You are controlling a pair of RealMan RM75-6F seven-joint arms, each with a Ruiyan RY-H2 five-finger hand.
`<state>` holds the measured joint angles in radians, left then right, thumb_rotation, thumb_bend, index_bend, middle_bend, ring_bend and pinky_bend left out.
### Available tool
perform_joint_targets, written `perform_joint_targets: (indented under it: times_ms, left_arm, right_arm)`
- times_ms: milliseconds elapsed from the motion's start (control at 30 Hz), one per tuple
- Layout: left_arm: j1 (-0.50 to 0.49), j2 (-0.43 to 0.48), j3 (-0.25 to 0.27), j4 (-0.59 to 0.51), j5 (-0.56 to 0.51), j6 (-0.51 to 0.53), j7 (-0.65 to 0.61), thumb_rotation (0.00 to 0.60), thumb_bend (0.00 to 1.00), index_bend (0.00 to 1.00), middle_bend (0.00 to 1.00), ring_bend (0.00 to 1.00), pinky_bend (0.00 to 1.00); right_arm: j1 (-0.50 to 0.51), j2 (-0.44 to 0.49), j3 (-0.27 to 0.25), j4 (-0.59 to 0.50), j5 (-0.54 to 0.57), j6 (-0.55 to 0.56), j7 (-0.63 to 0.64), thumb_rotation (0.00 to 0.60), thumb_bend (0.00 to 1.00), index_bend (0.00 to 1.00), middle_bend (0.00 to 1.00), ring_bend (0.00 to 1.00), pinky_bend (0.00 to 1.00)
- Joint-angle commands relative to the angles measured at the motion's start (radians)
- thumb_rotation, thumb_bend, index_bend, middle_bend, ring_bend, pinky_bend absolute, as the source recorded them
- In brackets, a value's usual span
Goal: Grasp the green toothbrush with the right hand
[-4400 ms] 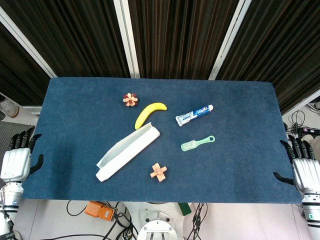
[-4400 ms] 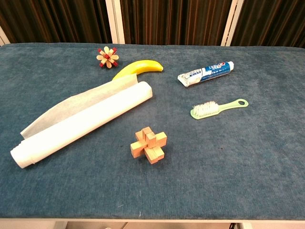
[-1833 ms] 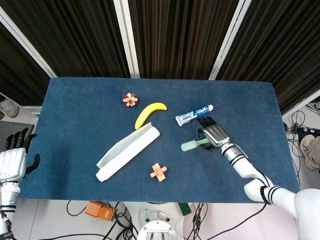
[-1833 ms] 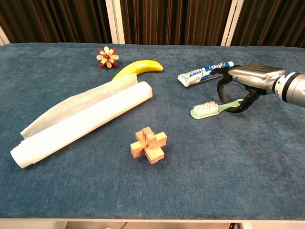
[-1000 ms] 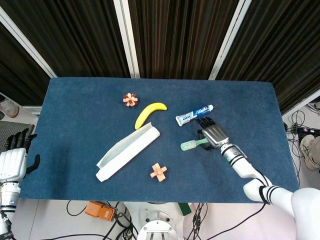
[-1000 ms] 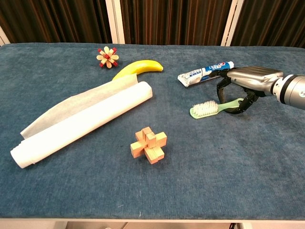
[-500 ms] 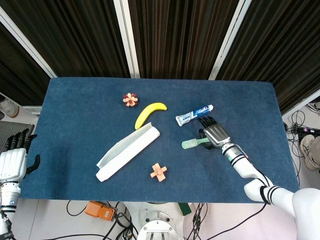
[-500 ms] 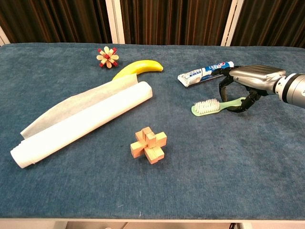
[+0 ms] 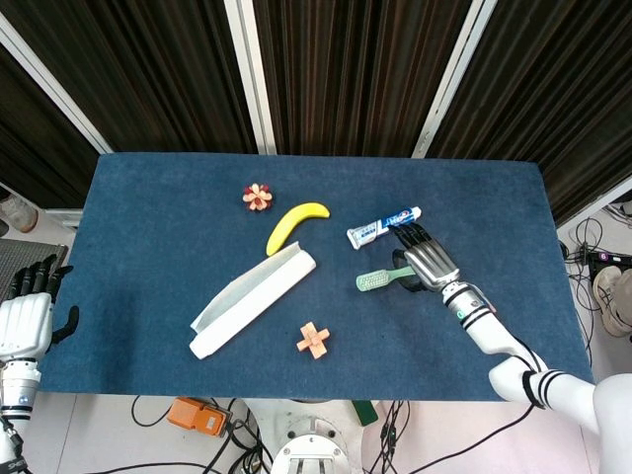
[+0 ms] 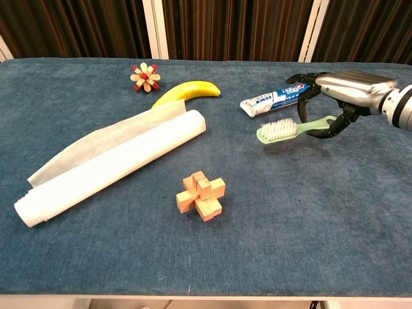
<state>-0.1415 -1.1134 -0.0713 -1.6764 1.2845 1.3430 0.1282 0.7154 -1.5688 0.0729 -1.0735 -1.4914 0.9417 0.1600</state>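
Above blue table [image 10: 360, 212], right robot hand [image 10: 341, 90] (fingers curled) gripping green toothbrush [image 10: 286, 131]

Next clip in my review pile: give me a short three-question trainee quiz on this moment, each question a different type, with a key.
1. True or false: the right hand holds the green toothbrush by its handle end, bristle head sticking out free.
2. Which item lies closest to the toothbrush? A) banana B) toothpaste tube C) wooden cross puzzle
3. Fill in: the left hand is off the table's ______ edge in the head view, holding nothing.

Key: 1 true; 2 B; 3 left.
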Motion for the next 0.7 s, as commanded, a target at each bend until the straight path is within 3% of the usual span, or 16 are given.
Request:
perform_joint_targets:
  times_ms: [33,233,700]
  left_arm:
    - [0.000,0.000,0.000,0.000,0.000,0.000,0.001,0.600,0.41,0.17,0.02,0.00,0.05]
    - [0.003,0.000,0.003,-0.002,0.003,0.005,0.003,0.600,0.41,0.17,0.02,0.00,0.05]
    - [0.007,-0.003,0.008,-0.007,0.010,0.011,0.010,0.600,0.41,0.17,0.02,0.00,0.05]
  right_arm:
    - [-0.002,0.024,0.013,-0.041,-0.013,0.036,-0.005,0.600,0.65,0.72,0.08,0.07,0.06]
    - [0.022,0.062,0.066,-0.118,-0.012,0.077,-0.012,0.600,0.65,0.73,0.08,0.07,0.07]
    - [0.103,0.151,0.250,-0.300,0.065,0.136,-0.069,0.600,0.65,0.73,0.08,0.08,0.08]
